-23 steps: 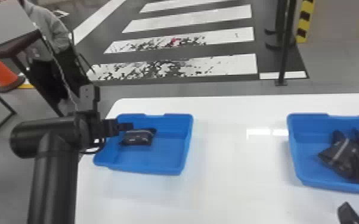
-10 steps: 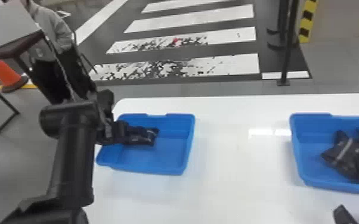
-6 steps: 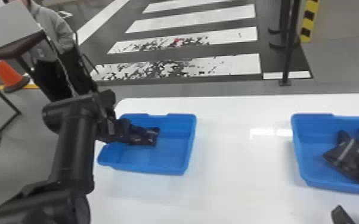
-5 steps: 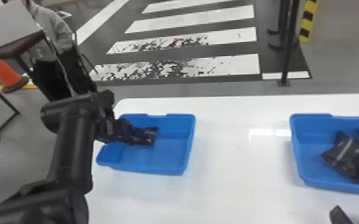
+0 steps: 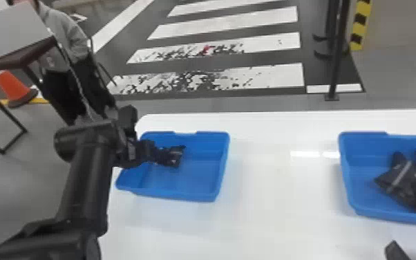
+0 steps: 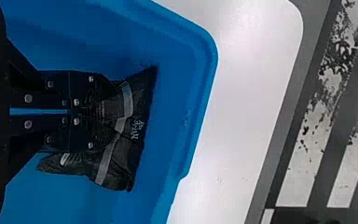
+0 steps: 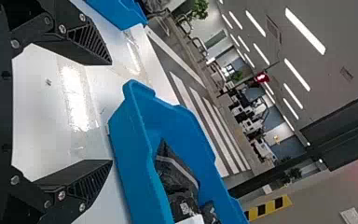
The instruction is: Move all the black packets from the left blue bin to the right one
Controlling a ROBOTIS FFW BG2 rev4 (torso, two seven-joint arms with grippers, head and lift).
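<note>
The left wrist view shows the left claw (image 5: 160, 155) pinching a black packet (image 6: 126, 154); the right claw (image 5: 412, 250) gapes.

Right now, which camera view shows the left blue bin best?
The head view: nearly the whole left blue bin shows, the left arm hiding part of one side. The left wrist view gives a close look at one corner and the black packet inside; the right wrist view catches one end.
</note>
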